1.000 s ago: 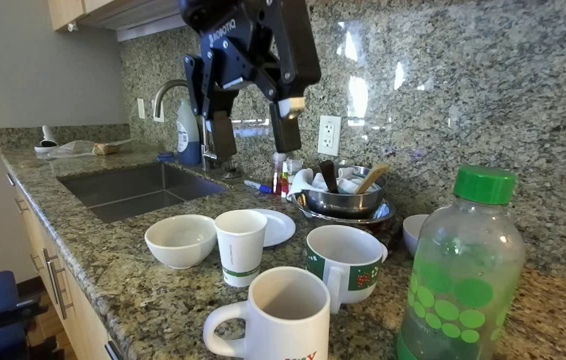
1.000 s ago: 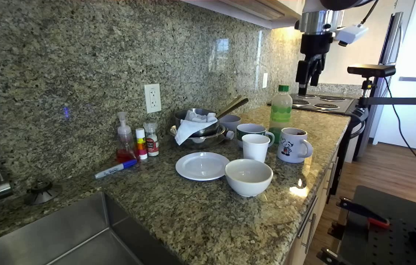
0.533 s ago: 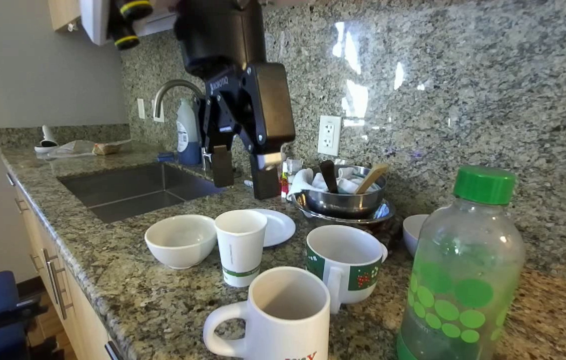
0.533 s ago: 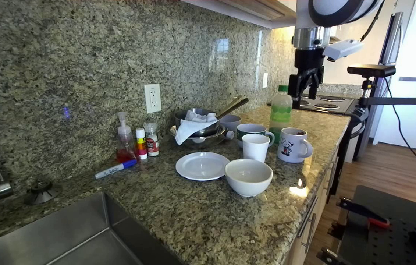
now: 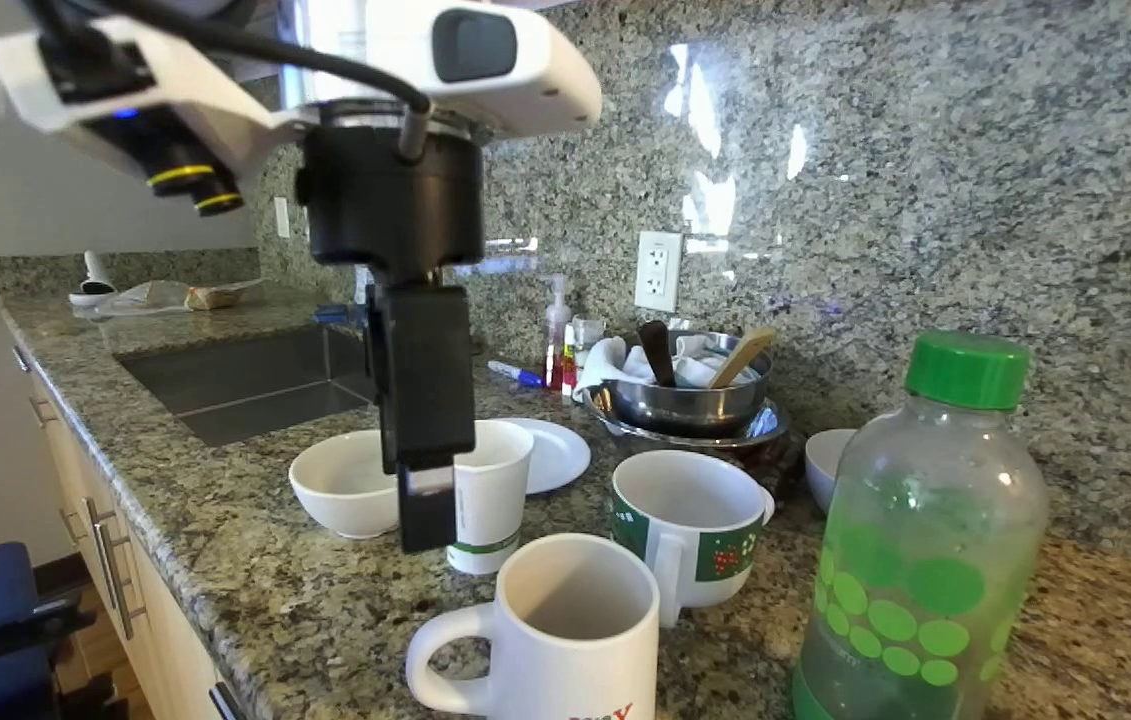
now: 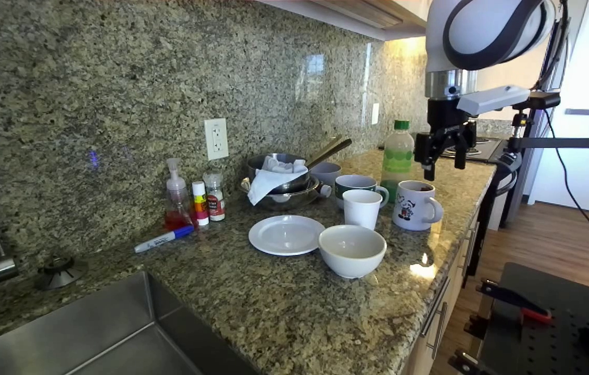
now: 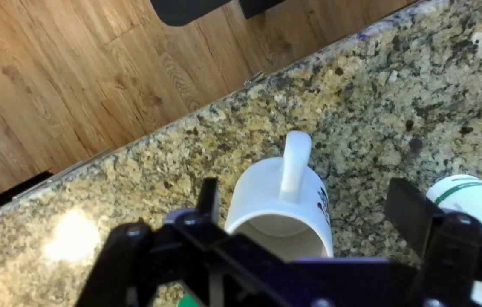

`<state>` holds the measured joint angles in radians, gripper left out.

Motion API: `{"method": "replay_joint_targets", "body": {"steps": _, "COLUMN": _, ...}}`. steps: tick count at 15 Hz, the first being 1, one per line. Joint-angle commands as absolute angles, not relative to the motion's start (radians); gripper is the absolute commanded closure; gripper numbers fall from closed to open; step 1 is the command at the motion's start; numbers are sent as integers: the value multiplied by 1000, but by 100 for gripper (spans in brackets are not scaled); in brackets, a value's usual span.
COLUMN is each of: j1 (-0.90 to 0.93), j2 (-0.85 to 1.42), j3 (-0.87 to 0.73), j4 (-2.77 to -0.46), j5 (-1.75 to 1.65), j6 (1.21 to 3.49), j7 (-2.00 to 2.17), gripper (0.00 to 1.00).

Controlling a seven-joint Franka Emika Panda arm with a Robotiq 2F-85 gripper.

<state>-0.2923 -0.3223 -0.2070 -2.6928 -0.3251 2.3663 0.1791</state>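
Observation:
My gripper (image 7: pixel 305 195) stands open above the counter, nothing in its grasp. In the wrist view a white mug (image 7: pixel 251 187), handle toward the counter edge, appears between the spread fingers. The fingertips hang above and apart from this mug (image 6: pixel 412 209) in an exterior view, where it shows a cartoon print. A white paper cup (image 5: pixel 495 490) with a green band is partly hidden behind one finger (image 5: pixel 428 500). Beside it stand a white-and-green mug (image 5: pixel 690 540) and a white bowl (image 6: pixel 351 255). A clear bottle with green dots (image 5: pixel 925 560) is near the mugs.
A white plate (image 6: pixel 286 235) lies by the bowl. Metal bowls (image 5: pixel 690 405) with cloth and utensil handles stand against the granite backsplash. A soap pump (image 6: pixel 177 198), glue stick (image 6: pixel 200 203) and marker (image 6: pixel 164 239) are near the sink (image 6: pixel 91 333). The counter edge (image 7: pixel 223 102) drops to the floor.
The gripper has come down toward the white mug, moved toward the counter's front edge and turned. Its jaws have stayed open. The objects on the counter have not moved.

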Motion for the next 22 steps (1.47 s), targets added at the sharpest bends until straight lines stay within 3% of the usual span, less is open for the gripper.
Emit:
{"method": "replay_joint_targets", "body": {"steps": 1, "j1": -332, "j2": -333, "j3": -206, "j4": -2762, "j5": -324, "j6": 2439, "j7": 221, "gripper": 0}}
{"method": "replay_joint_targets", "body": {"steps": 22, "j1": -319, "j2": -115, "j3": -225, "j4": -2782, "j5": -105, "j6": 2751, "j7": 183, "gripper": 0}}
